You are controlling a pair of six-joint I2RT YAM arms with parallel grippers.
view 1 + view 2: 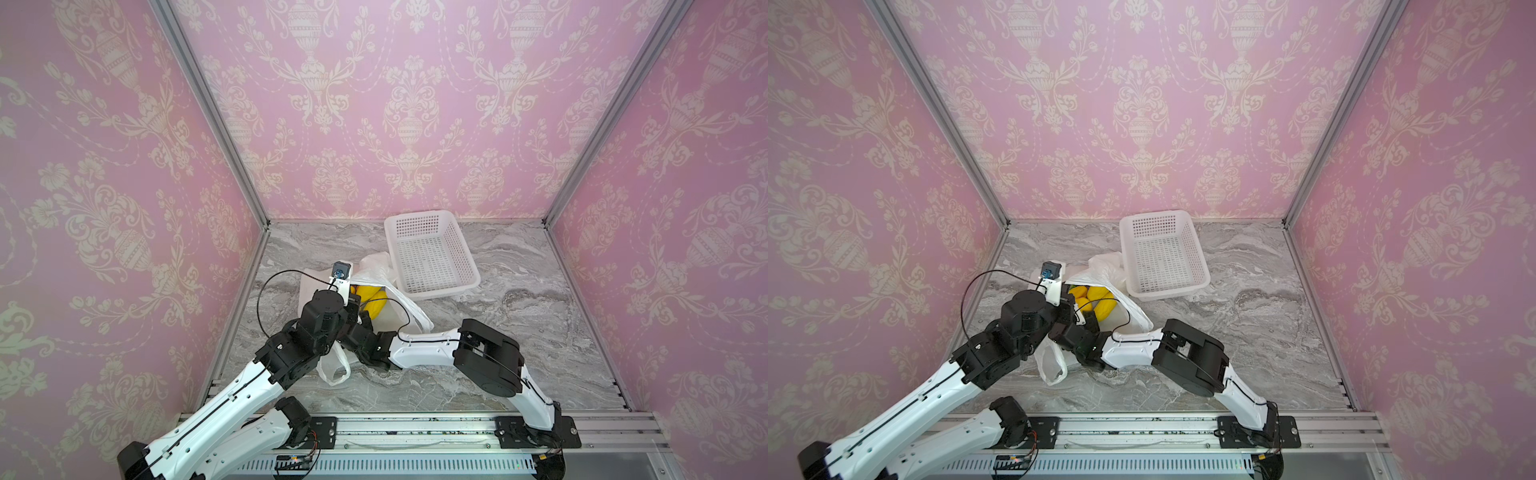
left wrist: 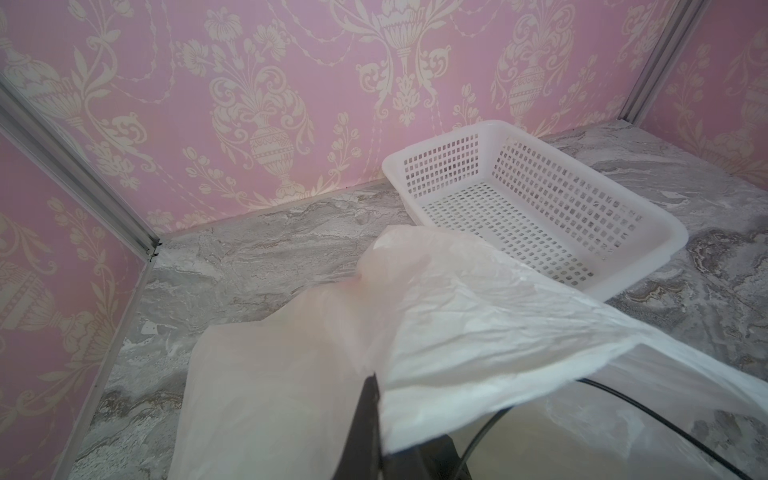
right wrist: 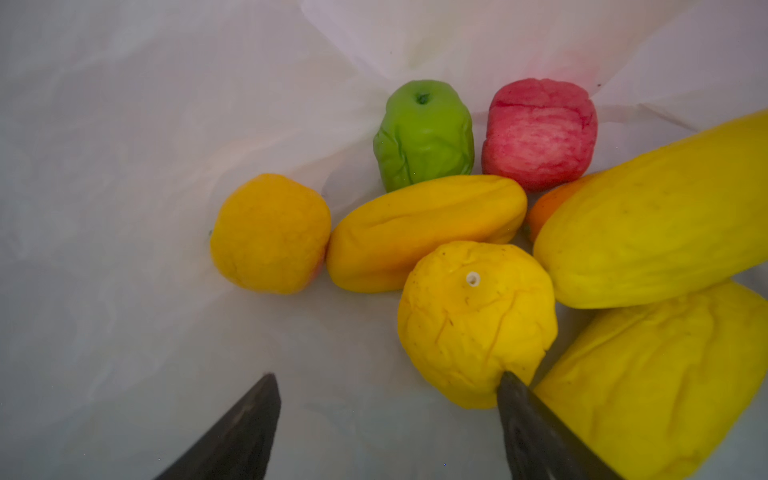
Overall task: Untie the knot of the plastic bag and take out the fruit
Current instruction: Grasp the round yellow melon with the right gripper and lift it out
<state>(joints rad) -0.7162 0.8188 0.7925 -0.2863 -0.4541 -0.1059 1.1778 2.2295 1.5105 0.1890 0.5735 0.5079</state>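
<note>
Fruit (image 3: 428, 216) (glossy yellow, green and red toy pieces) is lying inside the thin translucent white plastic bag (image 2: 478, 307), whose rim my left pincer (image 2: 370, 386) is clenching. My right pincer (image 3: 386, 376) is gaping empty, and should be centring on the round wrinkled yellow piece (image 3: 478, 324).

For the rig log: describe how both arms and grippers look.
Left arm and right arm: white link shells, black joint housings, thin black cables looping outside. Left gripper and right gripper have dark, tapered fingers. A white camera mount with a blue plug sits on the left wrist.
</note>
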